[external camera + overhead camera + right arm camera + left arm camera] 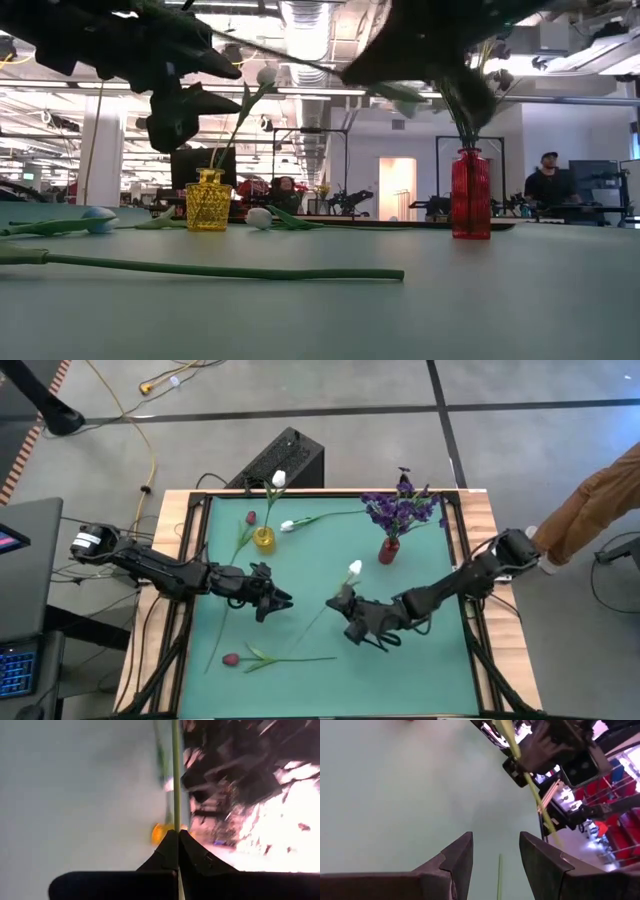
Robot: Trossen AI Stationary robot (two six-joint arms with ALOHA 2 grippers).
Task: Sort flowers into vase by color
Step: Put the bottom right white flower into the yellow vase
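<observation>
Right claw [343, 603]: pressed together, pinching the white tulip's [354, 568] thin green stem above mid-surface.
White tulip: bloom toward the vases, stem slanting back toward the near edge.
Left claw [283, 600]: part spread, holding nothing.
Right wrist view: stem [176, 780] emerges from the pinched tips, yellow vase [161, 833] beyond.
Low view: stem visible.
</observation>
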